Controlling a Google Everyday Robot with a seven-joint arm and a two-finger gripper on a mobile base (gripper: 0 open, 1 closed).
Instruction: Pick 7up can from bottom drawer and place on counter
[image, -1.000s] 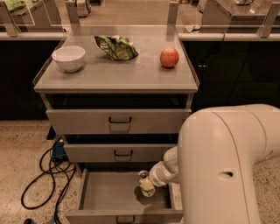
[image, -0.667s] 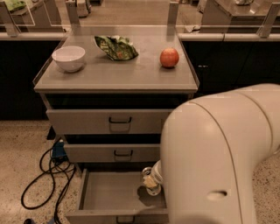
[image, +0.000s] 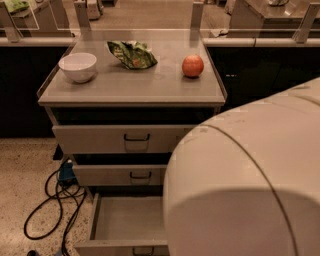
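Observation:
The bottom drawer (image: 125, 225) stands pulled open, and the left part of its plain grey floor shows bare. The large white shell of my arm (image: 250, 190) fills the lower right of the camera view and covers the drawer's right side. The 7up can is hidden from view. My gripper is hidden too, somewhere behind the arm shell over the drawer's right part. The counter (image: 130, 87) is the flat grey top of the cabinet, above the two closed drawers.
On the counter stand a white bowl (image: 77, 66) at the left, a green snack bag (image: 132, 54) at the back middle and a red-orange apple (image: 193, 66) at the right. Black cables (image: 55, 200) lie on the floor left of the cabinet.
The white arm shell has swung left and grown in the view. It now covers the gripper and the can that showed over the right of the bottom drawer.

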